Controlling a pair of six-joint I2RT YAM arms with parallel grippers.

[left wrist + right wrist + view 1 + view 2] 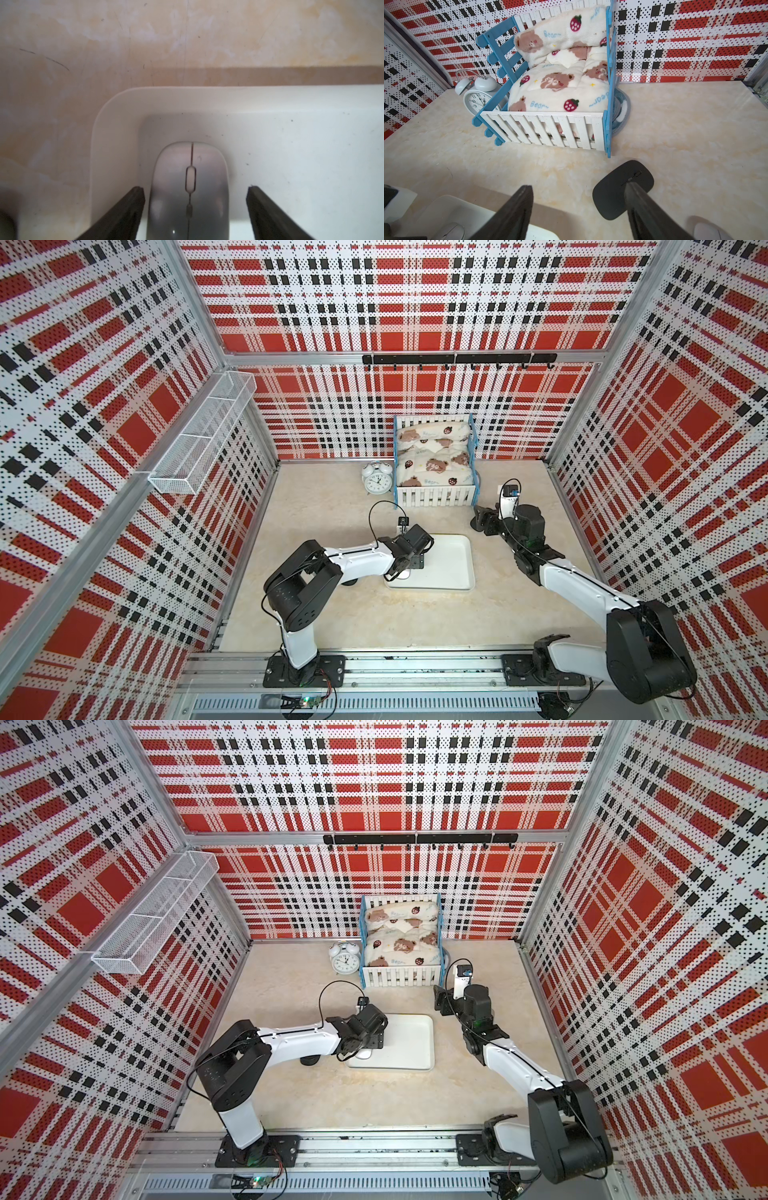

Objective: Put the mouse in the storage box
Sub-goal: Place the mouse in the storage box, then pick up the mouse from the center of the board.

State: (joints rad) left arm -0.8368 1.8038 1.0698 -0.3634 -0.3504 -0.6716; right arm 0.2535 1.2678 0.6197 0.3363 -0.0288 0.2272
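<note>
I read this as the release step for the silver mouse [187, 158]. It lay flat on the floor of the storage box [116, 99], tucked into a rounded corner. My left gripper [195, 188] straddled it, jaws parted with a gap on each side, gripping nothing. I judged the next move to be a straight lift clear without nudging the mouse. The right gripper [579, 185] hung open and empty just beside a black mouse [612, 193] on the tabletop [675, 124], near the toy bed [546, 128]. The dark mouse left of the storage box looked due next.
</note>
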